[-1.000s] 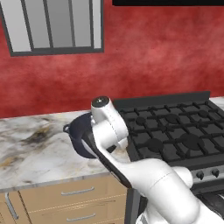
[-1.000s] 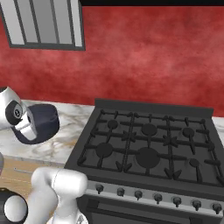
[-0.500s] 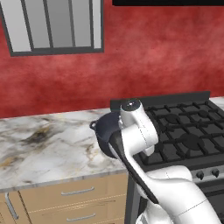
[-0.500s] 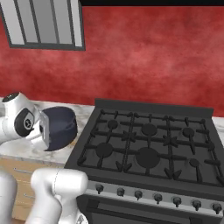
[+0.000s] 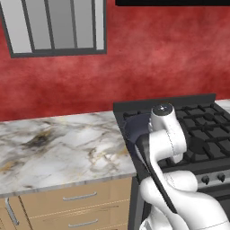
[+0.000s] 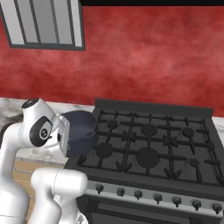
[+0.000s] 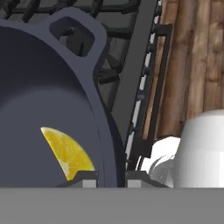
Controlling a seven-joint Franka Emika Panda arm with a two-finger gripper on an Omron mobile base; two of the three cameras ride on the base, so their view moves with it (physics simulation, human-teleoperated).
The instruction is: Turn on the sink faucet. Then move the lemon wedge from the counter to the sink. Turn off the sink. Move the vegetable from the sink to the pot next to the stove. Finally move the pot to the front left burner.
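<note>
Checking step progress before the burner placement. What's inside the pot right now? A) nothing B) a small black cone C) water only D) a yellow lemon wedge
D: in the hand view a yellow lemon wedge lies on the floor of the dark pot, whose rim passes between the fingertips over the stove grates.

One dark grey pot [image 6: 81, 131] sits over the left edge of one black gas stove [image 6: 148, 148]. One yellow lemon wedge [image 7: 68, 152] lies inside the pot. The stove shows six burners and a row of seven knobs [image 6: 157, 197] along its front edge. One marble desk [image 5: 58, 143] stands beside it, with two drawer handles [image 5: 79, 196] below.
</note>
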